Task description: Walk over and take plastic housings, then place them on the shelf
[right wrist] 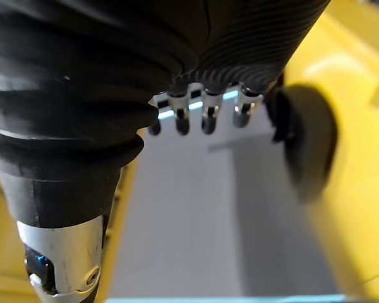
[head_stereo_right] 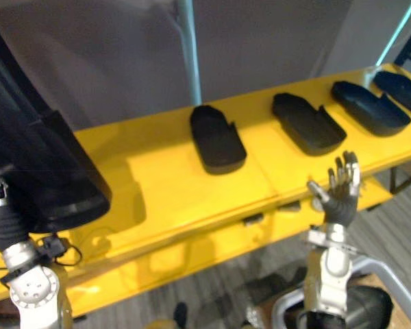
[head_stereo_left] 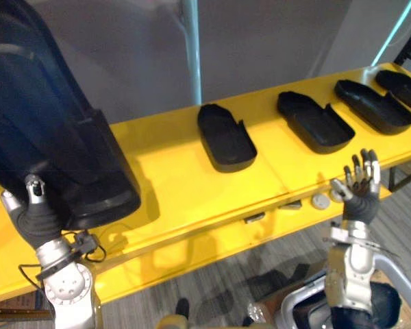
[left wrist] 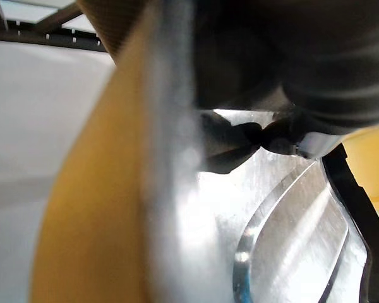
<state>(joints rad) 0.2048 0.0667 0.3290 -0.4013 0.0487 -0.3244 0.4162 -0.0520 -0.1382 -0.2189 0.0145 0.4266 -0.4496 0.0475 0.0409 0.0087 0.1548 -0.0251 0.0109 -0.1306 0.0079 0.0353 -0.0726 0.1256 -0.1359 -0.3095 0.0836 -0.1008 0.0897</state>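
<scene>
A large black plastic housing (head_stereo_left: 48, 130) is held up at the left, over the left end of the yellow shelf (head_stereo_left: 171, 171). My left hand (head_stereo_left: 35, 205) grips its lower edge, thumb on the near side, the other fingers hidden behind it. Several more black housings lie in a row on the shelf: one in the middle (head_stereo_left: 225, 137), one right of it (head_stereo_left: 314, 121), and others at the far right (head_stereo_left: 373, 105). My right hand (head_stereo_left: 359, 188) is raised in front of the shelf's front edge, fingers straight and spread, holding nothing.
A pale upright post (head_stereo_left: 190, 48) stands behind the shelf against a grey wall. Bare yellow surface (head_stereo_right: 157, 164) lies between the held housing and the middle one. Small round knobs (head_stereo_left: 320, 201) sit on the lower ledge. A grey plank floor lies below.
</scene>
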